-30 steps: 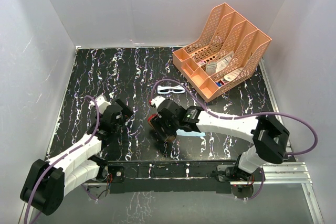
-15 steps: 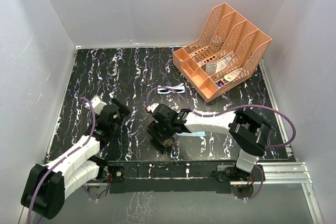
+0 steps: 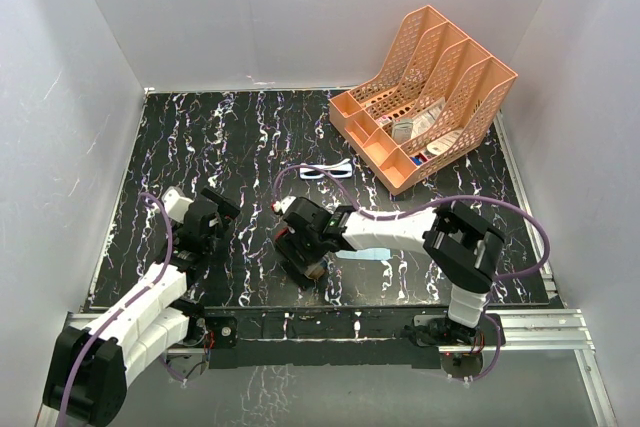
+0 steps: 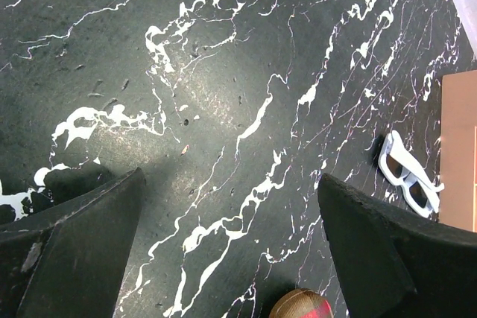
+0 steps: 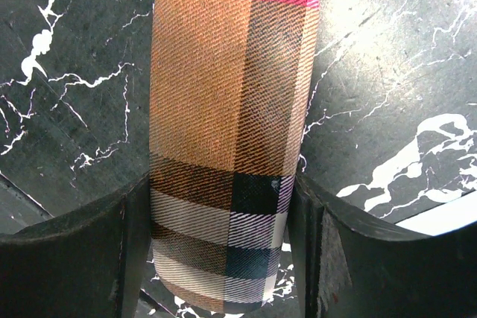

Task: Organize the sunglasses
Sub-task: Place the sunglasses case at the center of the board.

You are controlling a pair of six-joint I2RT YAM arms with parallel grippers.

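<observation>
The sunglasses (image 3: 328,171), white-framed with bluish lenses, lie on the black marbled table left of the orange rack; they also show at the right edge of the left wrist view (image 4: 408,174). My right gripper (image 3: 303,250) is shut on the brown plaid case (image 5: 227,132), its fingers pressed on both long sides near one end. The case lies just south of the sunglasses; one end shows in the left wrist view (image 4: 301,304). My left gripper (image 3: 215,215) is open and empty over bare table, left of the case.
An orange desk rack (image 3: 425,97) holding small items stands at the back right. A light blue cloth (image 3: 362,253) lies under the right arm. White walls enclose the table on three sides.
The right gripper has slid left and slightly toward the near edge with the case. The left arm has shifted only slightly to the left.
</observation>
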